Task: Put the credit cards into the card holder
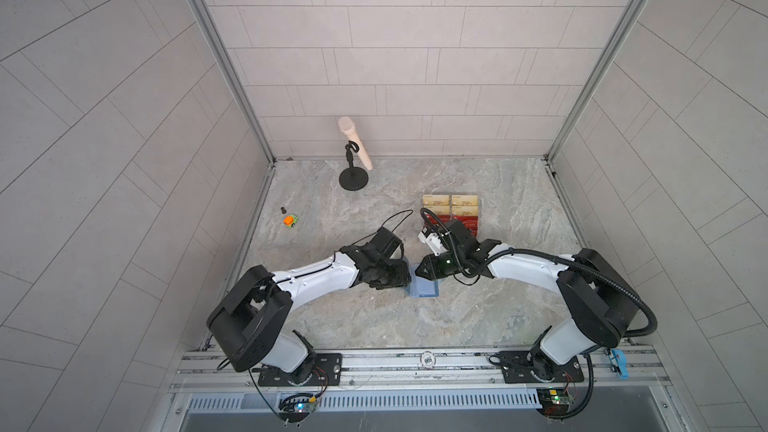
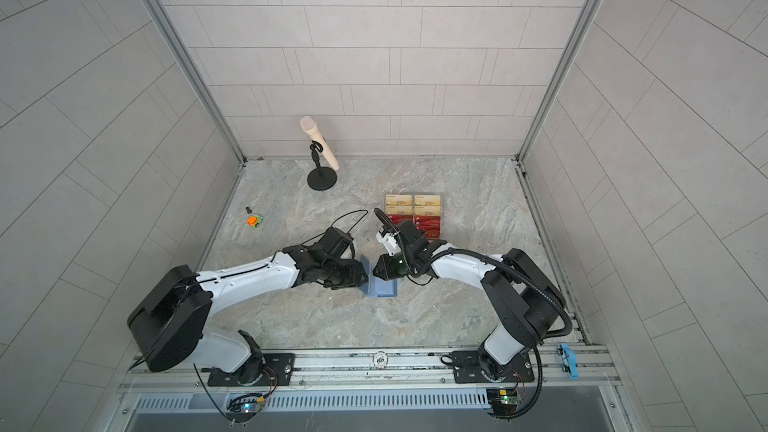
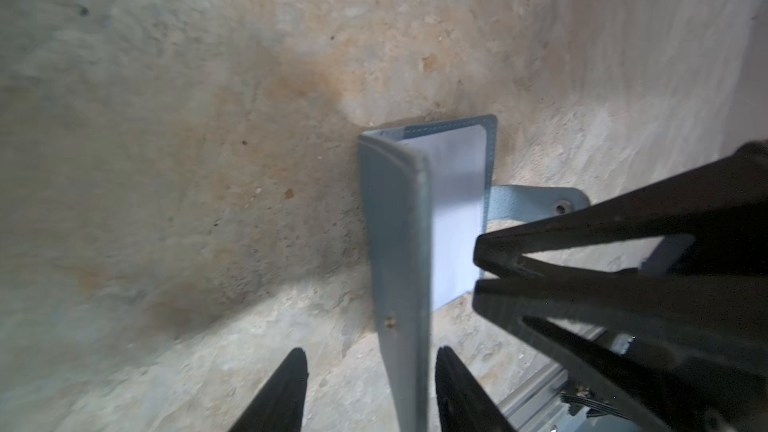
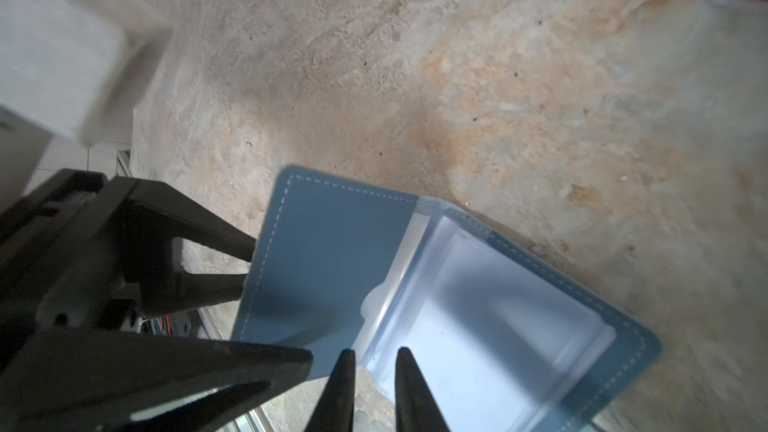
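Observation:
The slate-blue card holder (image 1: 424, 288) (image 2: 383, 287) lies open at mid-table, clear sleeves (image 4: 490, 326) up, one cover (image 3: 399, 243) standing upright. My left gripper (image 3: 372, 350) (image 1: 400, 280) is open astride that upright cover, with a gap on each side. My right gripper (image 4: 376, 352) (image 1: 419, 273) comes from the opposite side. Its fingers stand narrowly apart over the near edge of the sleeves, with table showing between them. Red credit cards (image 1: 467, 224) (image 2: 429, 223) sit in the lower tiers of a clear stand behind the right arm, partly hidden by it.
Pale gold cards (image 1: 451, 201) fill the stand's upper tiers. A microphone on a black stand (image 1: 352, 160) is at the back, an orange-green toy car (image 1: 291, 221) at the left. The holder's snap strap (image 3: 536, 201) lies flat on the table.

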